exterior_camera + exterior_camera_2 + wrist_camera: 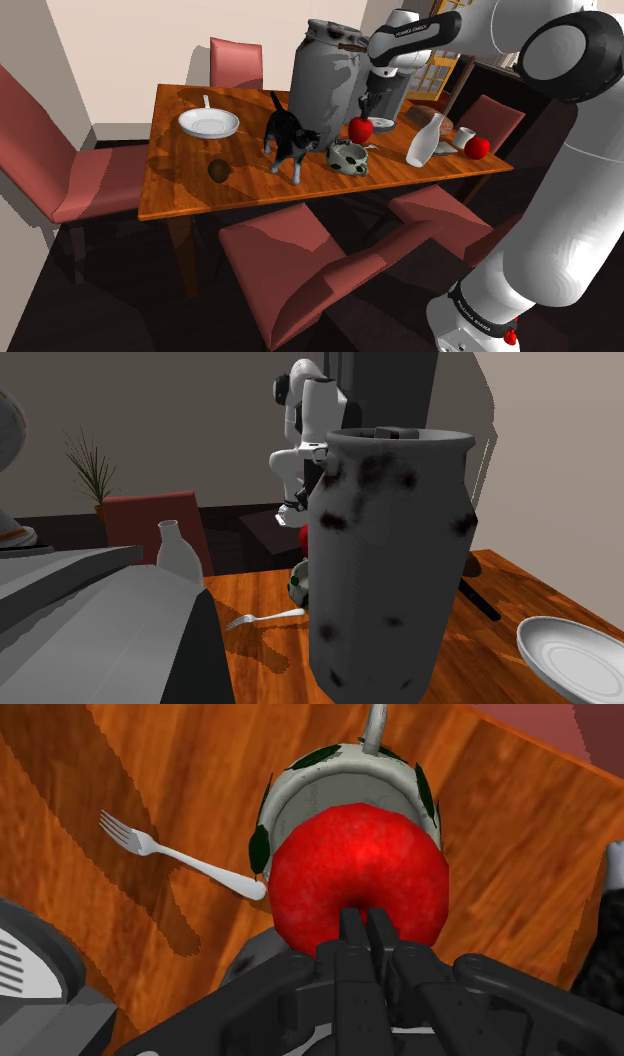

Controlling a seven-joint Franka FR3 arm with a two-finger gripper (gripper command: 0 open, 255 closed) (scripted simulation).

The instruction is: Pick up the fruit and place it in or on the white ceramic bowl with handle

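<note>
Apple (358,874) in the air, and the gripper (360,926) is clenched on it. In the wrist view the two black fingers pinch in close at the fruit's near side, pressed right against the red skin. That firm pinch is what holds the apple clear of the table (180,192) and stops it rolling off.

Look what sits beneath: a spotted bowl (345,769), white with dark green patches, a handle sticking out from its far rim. Seen from the hand, the apple covers most of the bowl's mouth, so my read is that the arm is lining up a straight drop. A fork (175,857) lies on the wood beside that bowl, tines pointing away and handle end at the rim, out of the drop path.

Over to the shoulder view. The spotted bowl is at the apple's six o'clock, and a cat figurine (290,135) stands near at nine. The big grey milk can (325,70) looms at eleven, which is probably why the arm reaches in from above. Further out at nine o'clock, well apart, rests a plain white bowl (209,124) with its own handle. I can't say for sure which of the two bowls the task means. Judging by the hover, I'd pick the spotted one. A second apple (477,147) sits at four o'clock, untouched.
</note>
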